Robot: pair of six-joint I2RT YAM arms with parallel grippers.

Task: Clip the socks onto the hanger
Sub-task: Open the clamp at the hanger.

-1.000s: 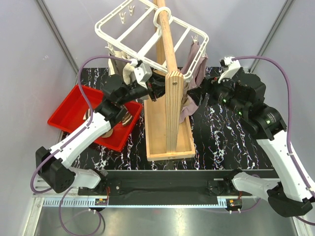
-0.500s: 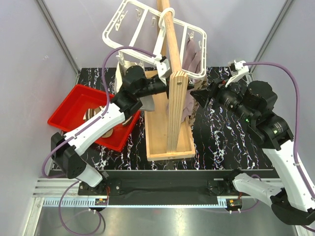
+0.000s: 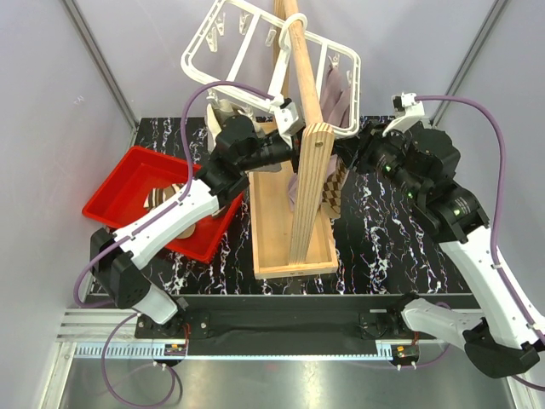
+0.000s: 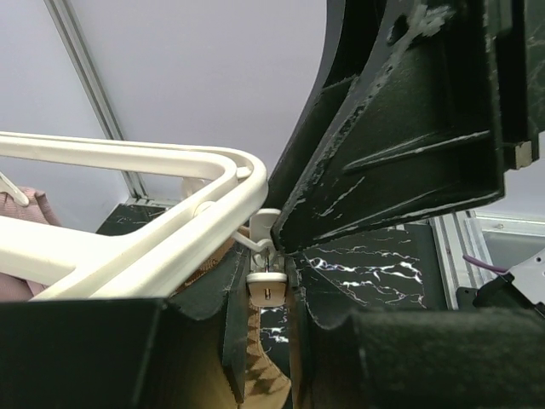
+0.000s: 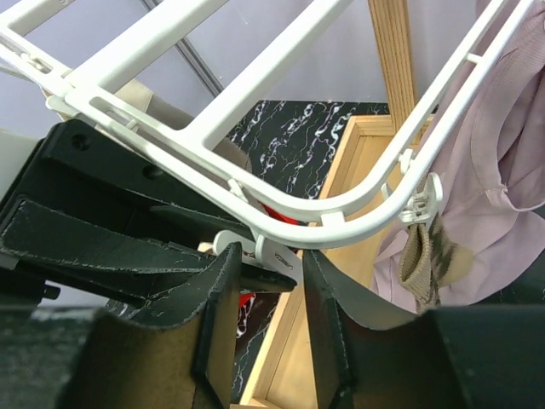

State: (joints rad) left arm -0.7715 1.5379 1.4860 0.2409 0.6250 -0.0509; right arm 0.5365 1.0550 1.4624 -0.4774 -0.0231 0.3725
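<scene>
The hanger [image 4: 128, 153] hangs tilted from the pole [image 3: 302, 77] above the tabletop [image 3: 383, 247]. The left arm [image 3: 174, 217] reaches up to its near rail, jaws closed on a peg [image 4: 266, 285], probably squeezing it so its mouth gapes and the frame cannot swing. Brown patterned cloth shows just below that peg; whether it is caught there I cannot tell. The right arm [image 3: 460, 213] comes in from the other side, jaws apart with the peg between them. Their tips sit on either side of the same peg, closing with no sock in them. A brown sock [image 5: 421, 260] and a large mauve garment [image 5: 502, 162] hang clipped at the corner. More socks [image 3: 162, 198] wait in the red bin [image 3: 106, 192].
</scene>
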